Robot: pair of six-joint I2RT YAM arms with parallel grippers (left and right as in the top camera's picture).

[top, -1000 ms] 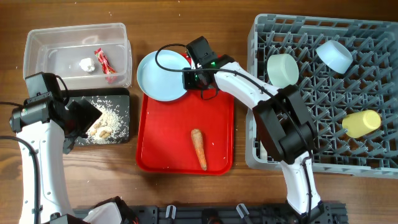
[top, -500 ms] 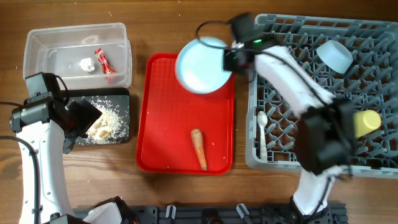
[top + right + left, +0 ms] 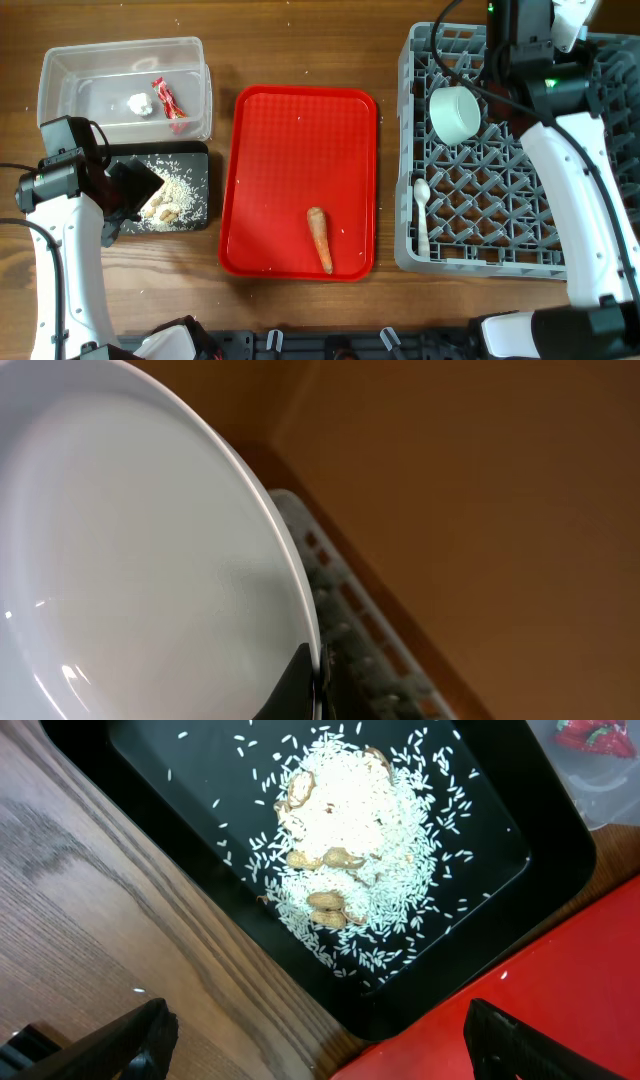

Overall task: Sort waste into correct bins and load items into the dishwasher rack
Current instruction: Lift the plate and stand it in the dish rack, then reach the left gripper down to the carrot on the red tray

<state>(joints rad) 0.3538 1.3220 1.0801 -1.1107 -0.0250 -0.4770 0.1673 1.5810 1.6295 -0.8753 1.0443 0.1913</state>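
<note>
The right gripper (image 3: 310,685) is pinching the rim of the white plate (image 3: 130,540). The plate is tipped up on its edge, high over the far side of the grey rack (image 3: 404,150). The left gripper (image 3: 320,1040) has its fingers spread wide above the black tray (image 3: 197,158) with the rice (image 3: 355,830). The red tray (image 3: 270,130) has lots of bare room. Only the carrot (image 3: 320,240) lies there, at the near end. Its long way runs far to near, and its thin tip points near. The spoon (image 3: 422,215) lies the same way by the rack's left wall.
</note>
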